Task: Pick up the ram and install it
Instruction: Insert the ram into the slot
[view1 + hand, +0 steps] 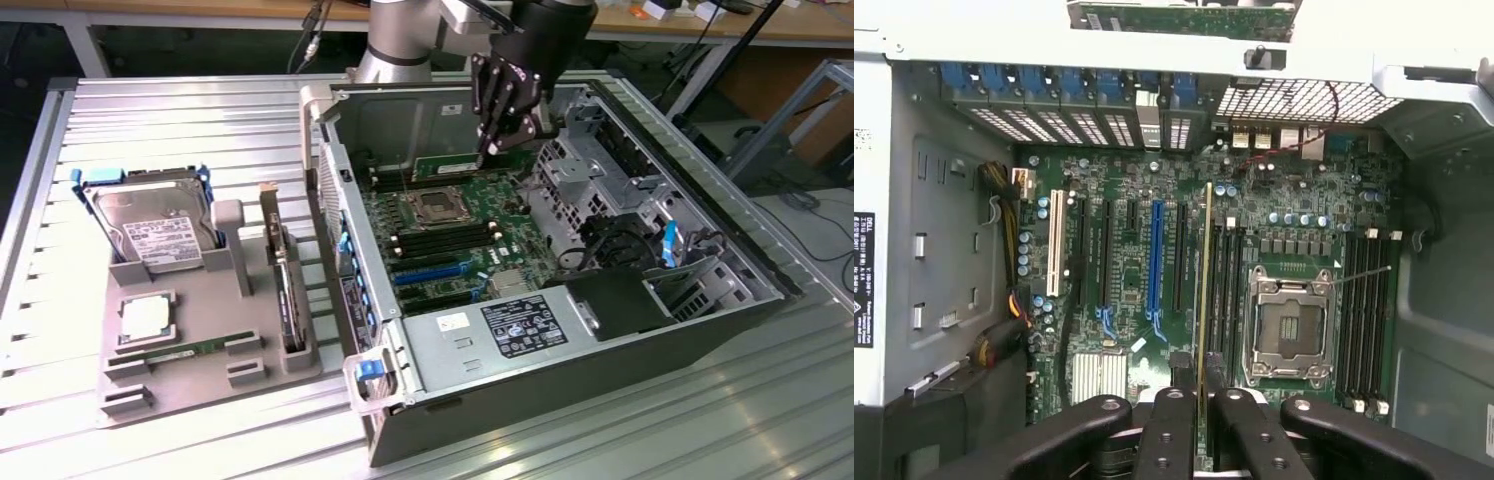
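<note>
My gripper (pixel 502 140) hangs inside the open computer case (pixel 707 300), shut on the ram (pixel 446 166), a thin green stick held level above the motherboard (pixel 461 235). In the wrist view the ram (pixel 1206 280) appears edge-on, pinched between my dark fingers (pixel 1170 425) at the gripper (pixel 1204 405). It hangs over the black memory slots (pixel 1226 290) beside the CPU socket (pixel 1290 325), apart from the board. Another green memory stick (pixel 180 352) lies in the grey holder tray (pixel 200 300) outside the case.
The tray also carries a hard drive (pixel 154 230), a square processor chip (pixel 144 315) and an upright expansion card (pixel 282 270). Drive cages (pixel 587 170) and a grey power supply (pixel 534 325) crowd the case. More memory slots (pixel 1364 320) flank the socket's other side.
</note>
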`<state>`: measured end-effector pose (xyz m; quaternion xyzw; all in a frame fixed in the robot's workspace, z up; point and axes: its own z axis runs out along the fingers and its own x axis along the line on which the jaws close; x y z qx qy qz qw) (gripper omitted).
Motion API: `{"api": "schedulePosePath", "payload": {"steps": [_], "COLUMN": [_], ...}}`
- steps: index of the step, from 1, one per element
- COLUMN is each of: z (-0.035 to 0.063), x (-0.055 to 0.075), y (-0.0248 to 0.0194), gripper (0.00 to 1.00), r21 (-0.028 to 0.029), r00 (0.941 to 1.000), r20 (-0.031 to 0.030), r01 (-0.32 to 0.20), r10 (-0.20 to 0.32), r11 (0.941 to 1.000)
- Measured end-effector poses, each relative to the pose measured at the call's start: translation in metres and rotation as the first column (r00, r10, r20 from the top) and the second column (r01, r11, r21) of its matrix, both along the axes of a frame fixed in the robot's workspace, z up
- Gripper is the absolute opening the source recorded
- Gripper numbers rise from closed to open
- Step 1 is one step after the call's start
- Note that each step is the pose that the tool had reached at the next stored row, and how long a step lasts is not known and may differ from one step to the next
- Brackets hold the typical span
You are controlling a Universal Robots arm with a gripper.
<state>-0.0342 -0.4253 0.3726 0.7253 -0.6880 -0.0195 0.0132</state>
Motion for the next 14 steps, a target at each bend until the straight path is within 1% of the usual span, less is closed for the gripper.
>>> {"api": "schedulePosePath", "payload": {"steps": [4,14], "z": [-0.0016,-0.0221], "x": [0.000,0.000], "y": [0.0000,-0.0001], "gripper": [0.14,0.14], "r21": [0.0000,-0.0002], "r00": [1.0000,1.0000], "r20": [0.0001,0.0002], "r01": [0.001,0.002], "r10": [-0.001,-0.002], "r11": [1.0000,1.0000]}}
